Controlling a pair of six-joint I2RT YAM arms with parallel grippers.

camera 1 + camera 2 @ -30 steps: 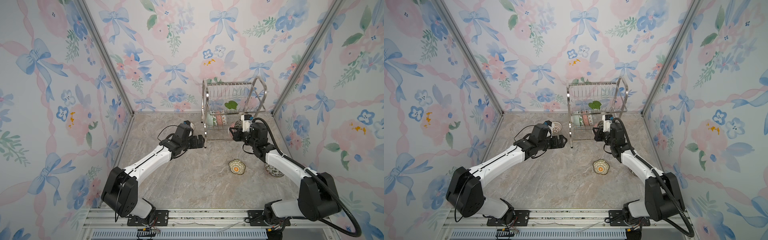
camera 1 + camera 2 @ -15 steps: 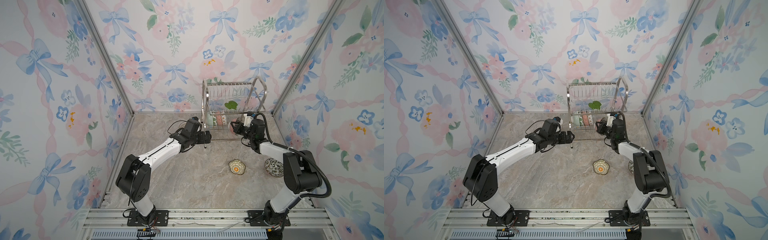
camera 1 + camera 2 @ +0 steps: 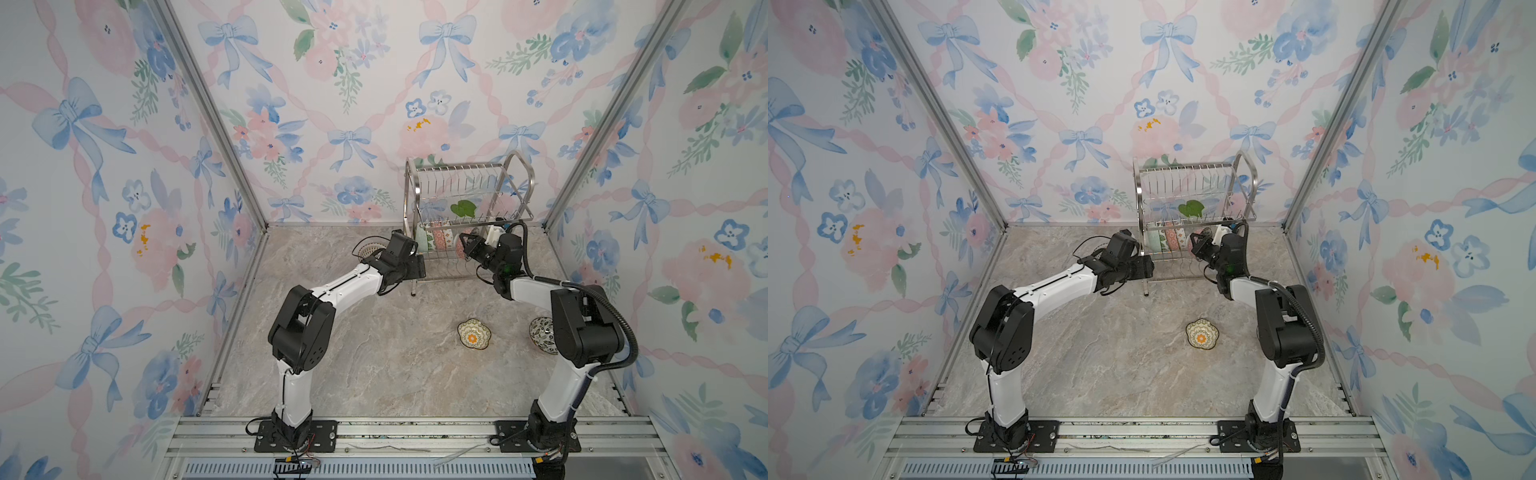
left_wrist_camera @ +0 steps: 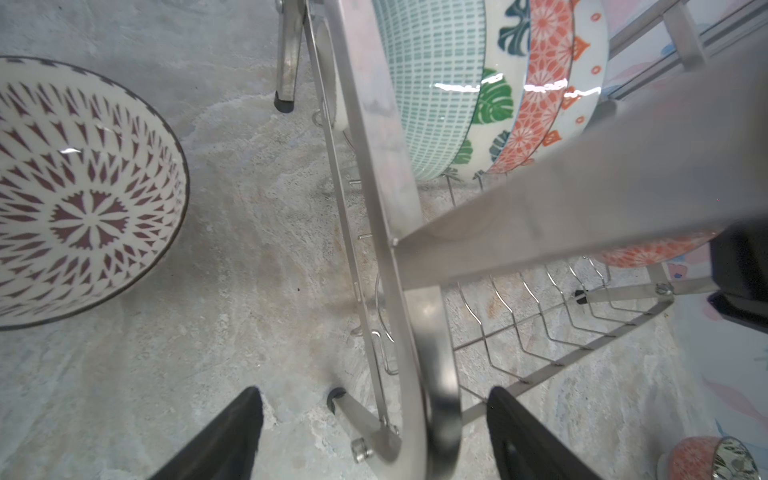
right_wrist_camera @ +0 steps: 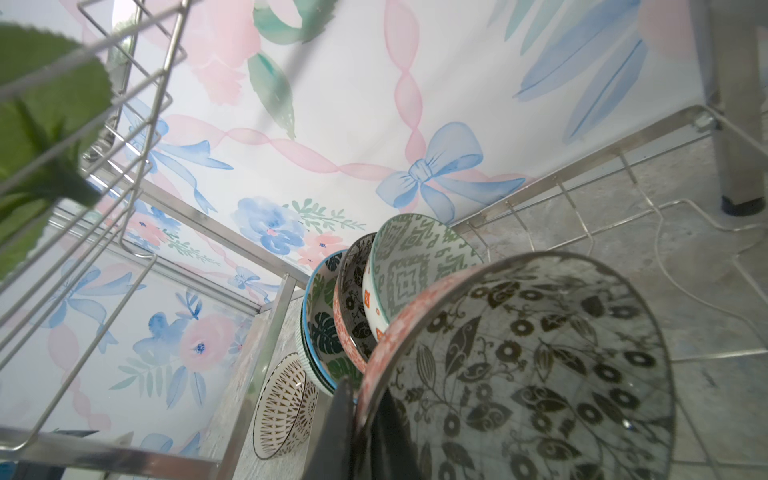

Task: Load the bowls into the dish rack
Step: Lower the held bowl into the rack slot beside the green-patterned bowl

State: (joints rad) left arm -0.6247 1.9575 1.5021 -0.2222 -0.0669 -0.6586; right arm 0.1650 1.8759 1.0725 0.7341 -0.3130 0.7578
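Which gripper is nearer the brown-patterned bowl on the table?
Left. Left gripper straddles the dish rack leg beside the brown-patterned bowl; right gripper is across the rack, holding a floral bowl.

bowls (image 3: 473, 333): 8 | dish rack (image 3: 457, 167): 1 | robot arms (image 3: 345, 286): 2

Robot, two units on rail (image 3: 415, 428).
- Left arm (image 3: 345, 286), right arm (image 3: 532, 289): white link shells, black joint housings.
- Base plates (image 3: 326, 435): black, screwed to rail.
- Hose (image 3: 622, 324): black, corrugated, on right arm above rail.
- Left gripper (image 4: 374, 436): black fingers (image 4: 224, 432).
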